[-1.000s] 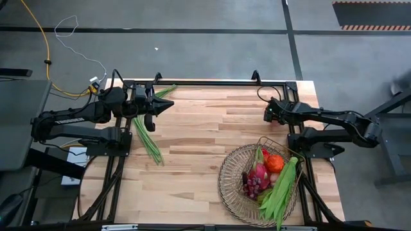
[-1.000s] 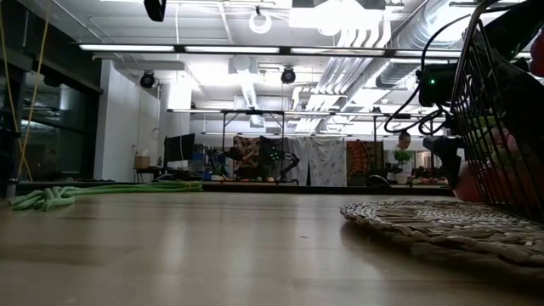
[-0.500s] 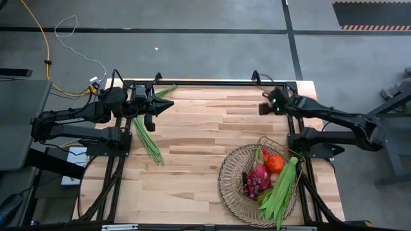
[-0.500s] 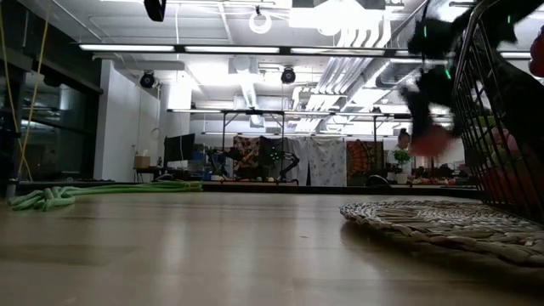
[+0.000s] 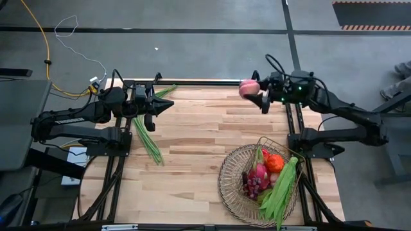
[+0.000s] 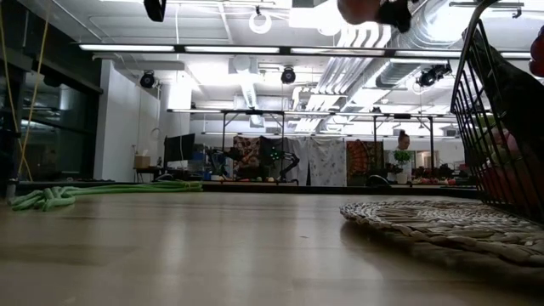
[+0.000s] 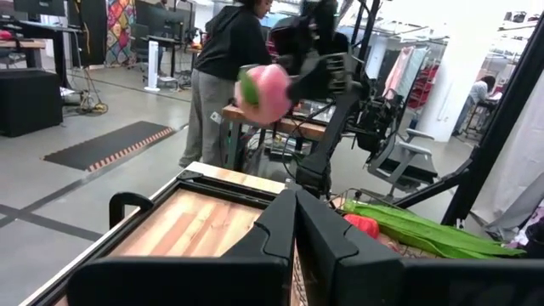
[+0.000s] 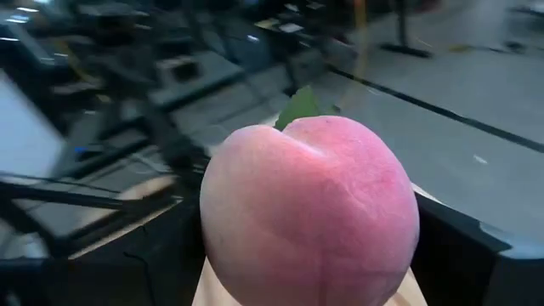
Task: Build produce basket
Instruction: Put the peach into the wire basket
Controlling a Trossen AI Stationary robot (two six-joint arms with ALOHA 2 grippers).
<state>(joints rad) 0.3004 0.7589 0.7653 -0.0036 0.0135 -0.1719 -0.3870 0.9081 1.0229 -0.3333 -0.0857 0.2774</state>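
Note:
My right gripper (image 5: 255, 92) is shut on a pink peach (image 5: 247, 88) with a green leaf, high over the table's far edge, right of its middle. The left wrist view shows the peach (image 7: 265, 92) in the air too. The round tan basket (image 5: 223, 186) lies on the table's near right part and holds a pink dragon fruit (image 5: 259, 173), purple grapes (image 5: 251, 187), an orange-red fruit (image 5: 275, 163) and long green vegetables (image 5: 281, 189). My left gripper (image 5: 166, 104) is shut and holds nothing, level above the far left. My right gripper pinches the peach between its two fingers, one on each side (image 8: 223, 255) of the fruit. The fingers (image 8: 476, 255) come in about level from the table's right side. The peach is lifted clear of the table, leaf end sideways.
A bunch of long green beans (image 5: 148, 138) lies on the table's left part, below my left gripper, and shows at the left in the low view (image 6: 93, 194). The basket's woven rim (image 6: 425, 223) and dark lattice (image 6: 484, 110) fill the low view's right. Bare wood lies between beans and basket.
My right gripper has risen from low over the table's far right and swung toward the far edge, tipping from pointing down to about level. The peach has gone up with it, from near the tabletop to high in the air.

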